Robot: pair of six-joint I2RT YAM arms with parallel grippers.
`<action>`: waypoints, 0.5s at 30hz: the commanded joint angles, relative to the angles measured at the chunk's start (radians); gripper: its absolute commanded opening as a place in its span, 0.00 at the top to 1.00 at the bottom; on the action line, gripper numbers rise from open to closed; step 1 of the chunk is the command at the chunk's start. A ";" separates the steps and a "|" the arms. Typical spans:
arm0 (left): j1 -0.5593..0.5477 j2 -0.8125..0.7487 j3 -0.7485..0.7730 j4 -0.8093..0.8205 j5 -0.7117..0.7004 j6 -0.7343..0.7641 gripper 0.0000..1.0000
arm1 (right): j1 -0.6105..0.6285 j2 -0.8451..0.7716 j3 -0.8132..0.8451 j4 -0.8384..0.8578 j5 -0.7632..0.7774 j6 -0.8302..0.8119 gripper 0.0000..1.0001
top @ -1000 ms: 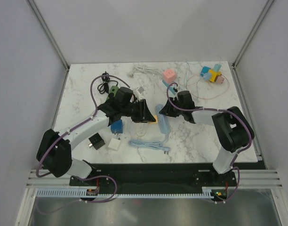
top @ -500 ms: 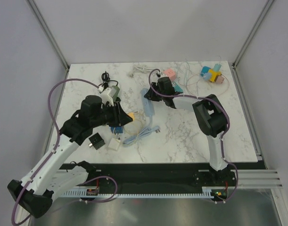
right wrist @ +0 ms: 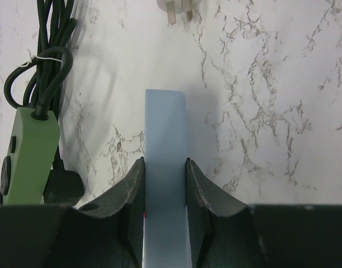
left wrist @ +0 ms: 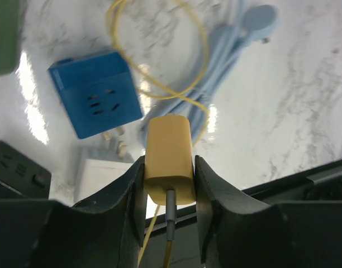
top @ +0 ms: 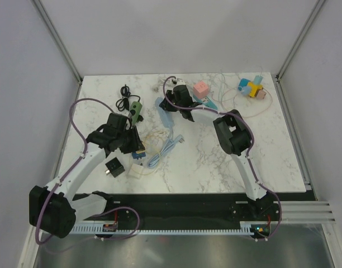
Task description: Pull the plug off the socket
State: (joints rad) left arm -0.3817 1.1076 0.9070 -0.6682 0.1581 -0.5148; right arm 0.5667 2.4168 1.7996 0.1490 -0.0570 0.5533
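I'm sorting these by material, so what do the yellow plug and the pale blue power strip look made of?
The yellow plug: probably moulded plastic, matte, rounded edges, no glare. The pale blue power strip: likely smooth plastic, satin, uniform colour, faint sheen.

1. I see a green power strip (top: 137, 110) on the far left of the worktop (top: 215, 162), its black cord (top: 125, 92) bundled beyond it.
2. Nearer the front edge I have a blue cube socket (left wrist: 96, 92), a white adapter (left wrist: 98, 170) just beside it and a black adapter (top: 114, 166) to their left.
3. A pink cube (top: 202, 87) and a multicoloured block cluster (top: 250, 87) sit near the far edge.
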 commanded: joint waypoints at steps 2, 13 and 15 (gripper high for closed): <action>0.069 0.012 -0.071 0.033 -0.065 -0.100 0.98 | 0.009 0.030 0.040 -0.008 0.000 -0.009 0.96; 0.202 0.051 -0.146 0.047 -0.025 -0.091 0.53 | -0.001 0.057 0.314 -0.377 -0.059 -0.144 0.43; 0.207 0.040 -0.157 0.048 -0.014 -0.114 0.39 | -0.010 0.042 0.342 -0.442 -0.063 -0.197 0.34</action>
State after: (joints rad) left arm -0.1844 1.1572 0.7704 -0.6426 0.1287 -0.5884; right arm 0.5682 2.4725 2.0457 -0.1272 -0.0925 0.4629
